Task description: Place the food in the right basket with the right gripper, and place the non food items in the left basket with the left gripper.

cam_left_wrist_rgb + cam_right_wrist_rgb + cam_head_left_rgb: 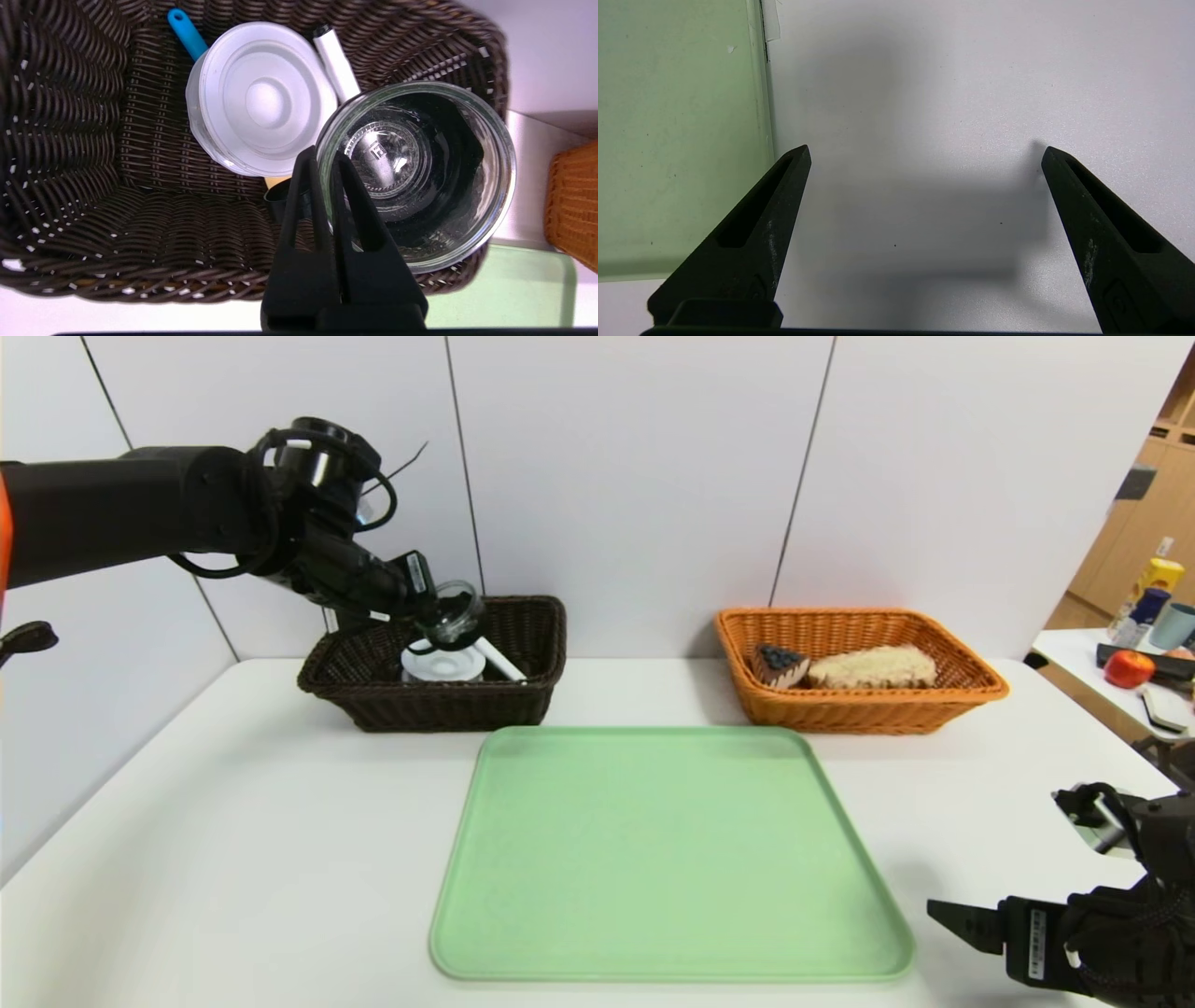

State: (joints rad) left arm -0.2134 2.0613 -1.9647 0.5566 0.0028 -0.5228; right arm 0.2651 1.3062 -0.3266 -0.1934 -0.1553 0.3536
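Observation:
My left gripper (pixel 431 613) (pixel 324 156) is shut on the rim of a clear glass jar (pixel 455 612) (pixel 416 172), one finger inside and one outside, holding it above the dark brown left basket (pixel 373 695) (pixel 65 140). In that basket lie a white round lidded container (pixel 442 664) (pixel 259 95), a white marker (pixel 501 665) (pixel 334 60) and a blue-handled tool (pixel 187 37). The orange right basket (pixel 868 709) holds a chocolate cake slice (pixel 778 665) and a pale bread piece (pixel 873 667). My right gripper (pixel 924 156) is open and empty, low over the table at the front right.
A bare green tray (pixel 667 854) lies in the middle of the white table, its edge showing in the right wrist view (pixel 682 140). A side table at the far right carries an apple (pixel 1128 668) and bottles. A white wall stands close behind the baskets.

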